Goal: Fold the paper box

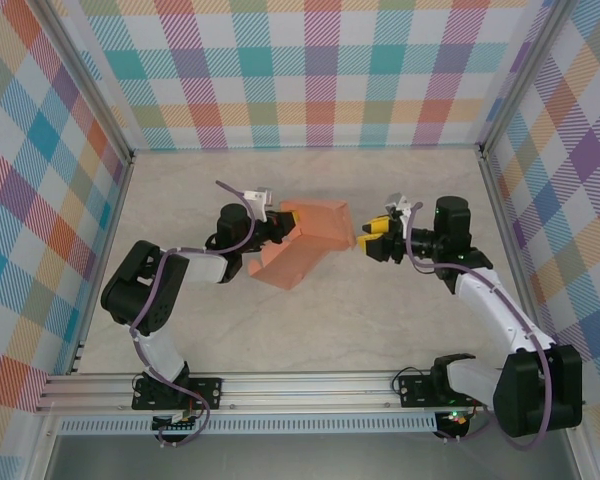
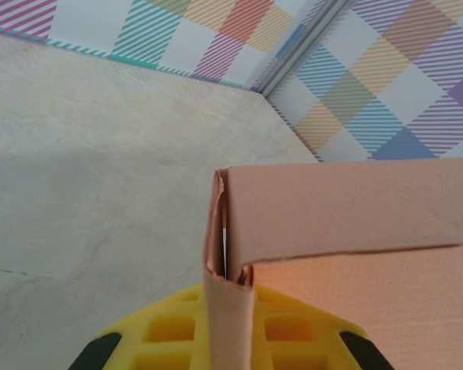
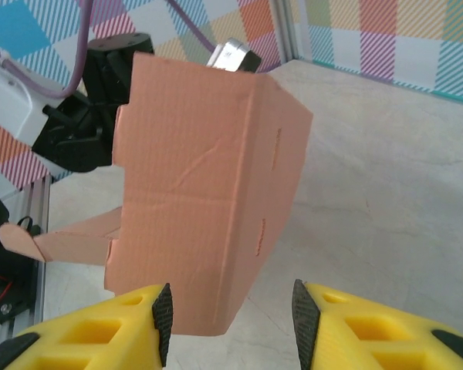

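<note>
Out from the near edge of the pale bench (image 1: pixel 310 340), the left claw (image 1: pixel 271 232) is pressed together on a flap at the left side of the paper box (image 1: pixel 302 248), pinching the thin card between its yellow fingers (image 2: pixel 293 331). The box, salmon-orange and partly folded, is at mid-bench between both claws. The right claw (image 1: pixel 365 243) stands spread just beside its right corner, gripping nothing. Plaid walls (image 1: pixel 310 70) rise behind
</note>
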